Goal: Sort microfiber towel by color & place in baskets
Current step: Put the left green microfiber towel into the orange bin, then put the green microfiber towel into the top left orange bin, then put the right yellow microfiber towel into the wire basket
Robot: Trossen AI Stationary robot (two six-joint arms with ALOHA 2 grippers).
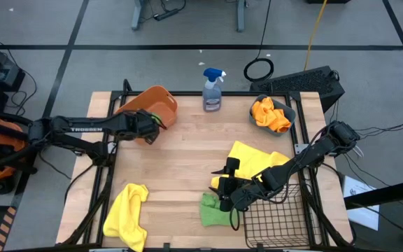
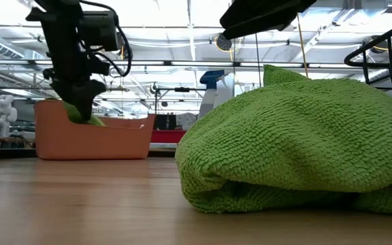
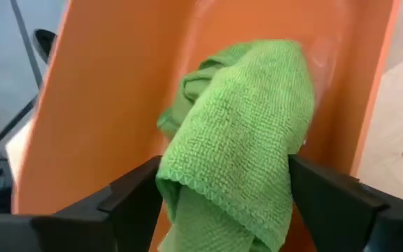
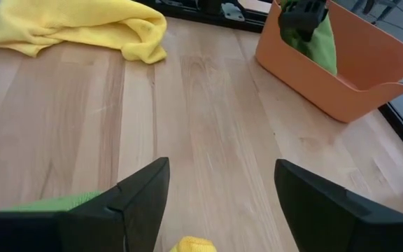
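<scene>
Caught the left end effector (image 3: 226, 175) with its fingers spread, a green towel (image 3: 243, 119) hanging loose between them rather than pinched. Found that towel already down inside the orange tub (image 3: 117, 91) at the far left of the surface (image 1: 180, 164). Read it as the drop-off step for green, all but done.

Spotted the right end effector (image 4: 222, 182) low over the near middle, fingers apart and nothing between them. Noted a second green towel (image 1: 212, 210) lying just beside it, next to the black wire basket (image 1: 275, 217).

Counted two yellow towels not yet sorted: one (image 1: 126, 213) at the near left corner, one (image 1: 257, 157) spread under the right arm. Marked the orange towels (image 1: 271, 115) heaped in the grey bin (image 1: 290, 112) at the far right.

Judged the next move: lift the left end effector straight up clear of the tub without snagging the cloth, then go for the remaining green piece.
</scene>
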